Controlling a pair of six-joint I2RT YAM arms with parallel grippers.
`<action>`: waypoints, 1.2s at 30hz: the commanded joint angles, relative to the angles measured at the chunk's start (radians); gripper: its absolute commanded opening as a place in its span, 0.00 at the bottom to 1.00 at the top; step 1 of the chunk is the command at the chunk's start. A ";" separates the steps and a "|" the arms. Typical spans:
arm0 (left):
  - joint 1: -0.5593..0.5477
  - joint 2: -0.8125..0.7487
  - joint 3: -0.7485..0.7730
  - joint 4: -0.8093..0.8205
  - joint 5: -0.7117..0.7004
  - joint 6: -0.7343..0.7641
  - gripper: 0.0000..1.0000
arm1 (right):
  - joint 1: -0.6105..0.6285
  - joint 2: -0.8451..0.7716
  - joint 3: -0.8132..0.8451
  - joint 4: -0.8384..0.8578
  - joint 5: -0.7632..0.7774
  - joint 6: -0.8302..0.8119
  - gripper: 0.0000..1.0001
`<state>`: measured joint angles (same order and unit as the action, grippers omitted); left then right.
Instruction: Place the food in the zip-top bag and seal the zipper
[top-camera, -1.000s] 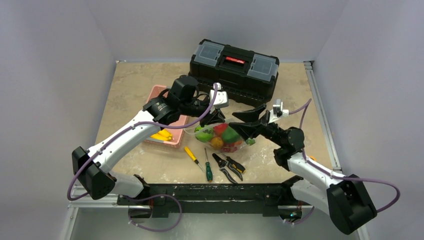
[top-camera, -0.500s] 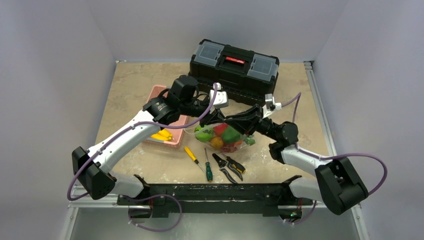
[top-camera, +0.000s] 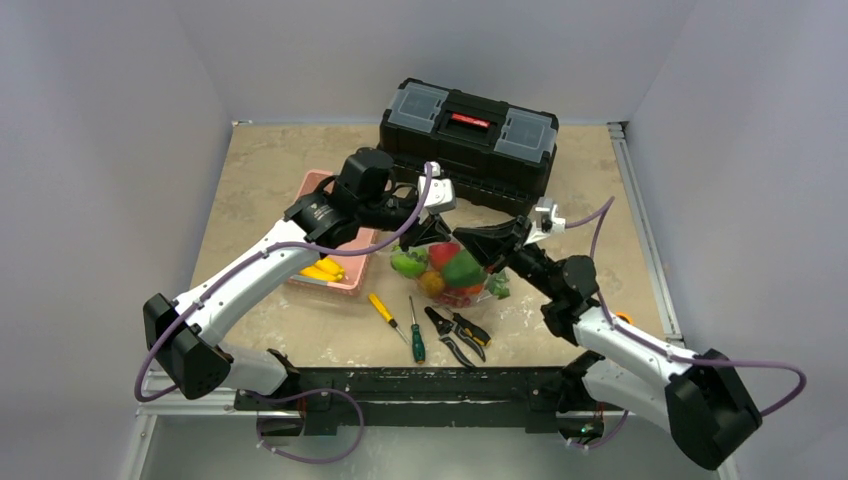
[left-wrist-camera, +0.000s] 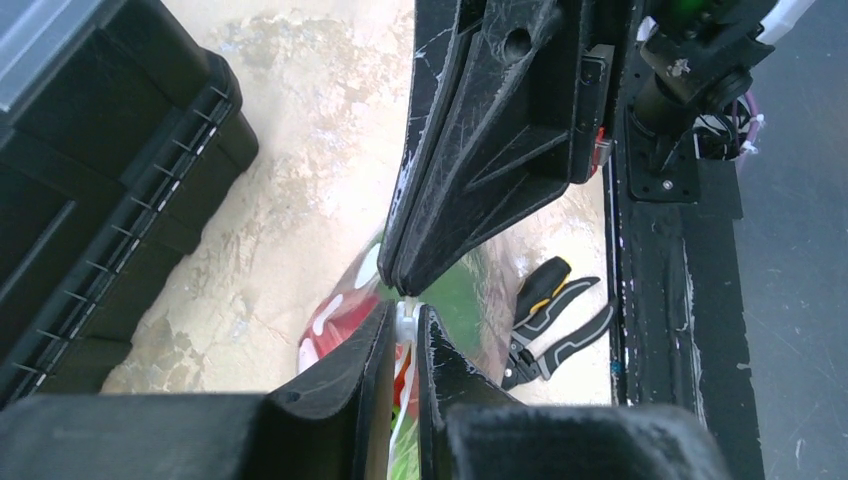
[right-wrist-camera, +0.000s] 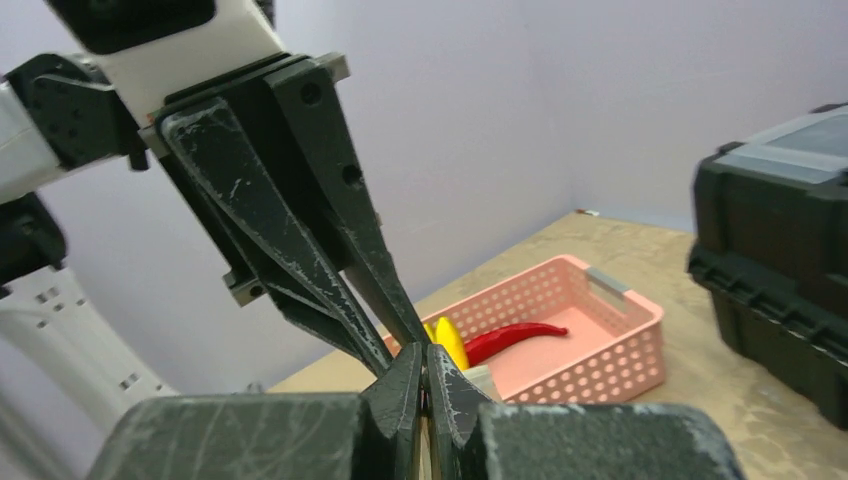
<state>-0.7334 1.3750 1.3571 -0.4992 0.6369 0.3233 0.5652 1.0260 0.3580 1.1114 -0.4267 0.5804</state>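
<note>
The zip-top bag (top-camera: 478, 290) lies mid-table, lifted at its top edge, with the food (top-camera: 461, 269) inside: green, red and orange pieces. My left gripper (top-camera: 437, 238) is shut on the zipper (left-wrist-camera: 407, 317), a whitish strip pinched between its jaws. My right gripper (top-camera: 457, 237) meets it tip to tip and is shut on the same edge. In the left wrist view the right gripper's fingers (left-wrist-camera: 480, 150) come down onto my left gripper (left-wrist-camera: 404, 322), with red and green food (left-wrist-camera: 335, 322) below. More food, a yellow piece (right-wrist-camera: 451, 341) and a red chilli (right-wrist-camera: 512, 337), lies in the pink basket (right-wrist-camera: 620, 345).
A black toolbox (top-camera: 468, 125) stands at the back. The pink basket (top-camera: 318, 186) sits under the left arm. A yellow-handled screwdriver (top-camera: 385, 312), a green-handled screwdriver (top-camera: 416, 340) and pliers (top-camera: 456, 335) lie in front of the bag.
My right gripper has closed from open and now sits at the bag's top edge against the left gripper's tips. The left gripper has kept its grip and place.
</note>
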 joint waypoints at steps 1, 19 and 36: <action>0.001 -0.004 0.034 0.013 0.017 -0.017 0.00 | 0.015 -0.111 0.005 -0.120 0.295 -0.121 0.00; 0.003 -0.022 0.027 -0.007 -0.023 0.017 0.00 | -0.056 -0.257 -0.063 -0.236 0.466 -0.085 0.00; 0.003 -0.012 0.023 -0.017 -0.032 0.031 0.00 | -0.062 -0.379 -0.042 -0.406 0.605 -0.106 0.00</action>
<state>-0.7345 1.3766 1.3579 -0.5358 0.5919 0.3370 0.5045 0.6518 0.2897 0.7506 0.1085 0.5014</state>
